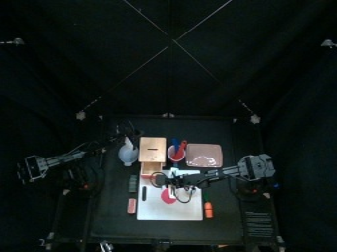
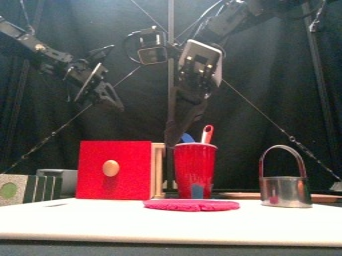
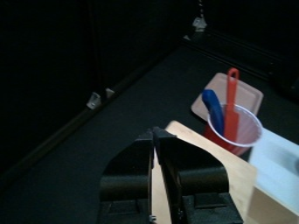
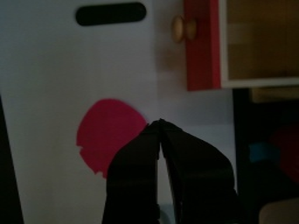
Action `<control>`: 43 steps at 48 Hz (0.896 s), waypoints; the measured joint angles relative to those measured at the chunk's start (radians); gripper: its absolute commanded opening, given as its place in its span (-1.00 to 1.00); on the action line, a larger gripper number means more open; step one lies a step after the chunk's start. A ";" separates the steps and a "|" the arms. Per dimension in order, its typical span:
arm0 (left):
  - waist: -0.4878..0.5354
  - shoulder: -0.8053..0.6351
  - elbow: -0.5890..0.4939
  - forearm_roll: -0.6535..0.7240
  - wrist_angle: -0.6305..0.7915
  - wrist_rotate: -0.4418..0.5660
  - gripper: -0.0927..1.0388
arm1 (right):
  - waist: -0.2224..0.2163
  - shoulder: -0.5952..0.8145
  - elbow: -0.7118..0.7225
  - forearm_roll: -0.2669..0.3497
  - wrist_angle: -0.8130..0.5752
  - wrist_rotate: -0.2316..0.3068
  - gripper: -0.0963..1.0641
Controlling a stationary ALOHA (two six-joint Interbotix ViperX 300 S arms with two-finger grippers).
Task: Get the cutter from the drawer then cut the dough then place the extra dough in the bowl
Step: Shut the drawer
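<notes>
Cutter (image 2: 285, 190) looks light and rigid; I'd pinch its wire handle (image 2: 283, 147). Left gripper (image 3: 153, 133) and right gripper (image 4: 160, 124) sit clenched, empty.

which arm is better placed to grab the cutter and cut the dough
Right, probably. The right end effector hangs shut over the white cutting board near the red dough, and the cutter stands toward that arm's side. The left end effector sits back over the wooden box.
</notes>
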 measured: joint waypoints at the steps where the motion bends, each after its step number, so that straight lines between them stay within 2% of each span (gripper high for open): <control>1: 0.008 0.006 -0.009 0.008 0.012 0.003 -0.18 | 0.002 0.008 -0.006 0.000 0.000 -0.002 -0.59; 16: 0.043 0.206 -0.209 0.213 0.316 0.011 -0.23 | 0.009 0.137 -0.121 0.038 0.017 -0.003 -0.65; 30: 0.041 0.416 -0.373 0.393 0.428 0.031 -0.23 | 0.018 0.222 -0.224 0.057 0.017 0.000 -0.70; 36: 0.041 0.495 -0.453 0.419 0.508 0.072 -0.24 | 0.020 0.239 -0.258 0.055 0.023 0.000 -0.70; 43: 0.041 0.554 -0.532 0.407 0.603 0.164 -0.25 | 0.018 0.255 -0.285 0.055 0.028 -0.003 -0.70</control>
